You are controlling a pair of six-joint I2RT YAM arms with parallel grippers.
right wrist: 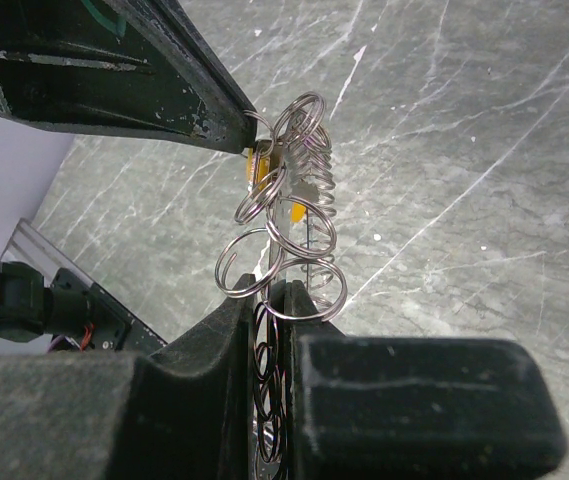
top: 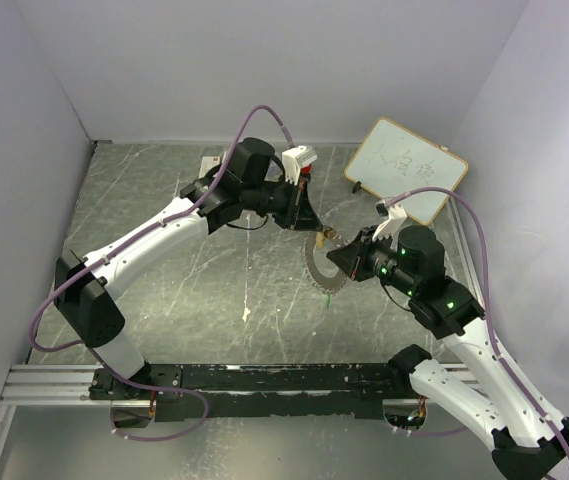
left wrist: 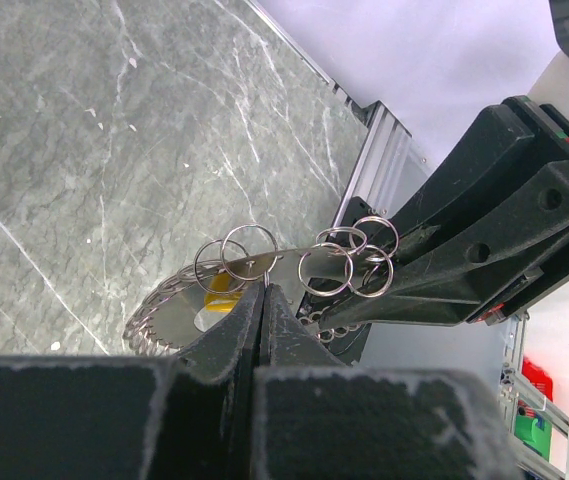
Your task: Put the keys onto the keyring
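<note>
At the near edge of the desk (top: 164,260) a dark rail (top: 264,378) carries both arm bases, and the two arms reach inward to meet above the middle of the marbled grey-green top

The right hand (right wrist: 272,290) comes first, its jaws narrowed to a slit and clamped on the rim of the keyring (top: 315,270), which it holds clear of the desk, standing roughly on edge between the two hands. Small split rings (right wrist: 309,225) fringe the keyring's rim, several fanning out just beyond the right fingertips

Just past it, the left hand (left wrist: 262,290) reaches in mostly sideways at the keyring's far edge from the opposite side. Its jaws are pressed together with no gap showing, and the tips sit right at the yellow-orange key (right wrist: 259,162), which lies against the rim among the split rings. Whether the key itself is pinched between those tips cannot be told; part of it is hidden behind a finger

Farthest back, near the right rear corner, a small whiteboard (top: 407,170) with handwriting leans on a stand
</note>
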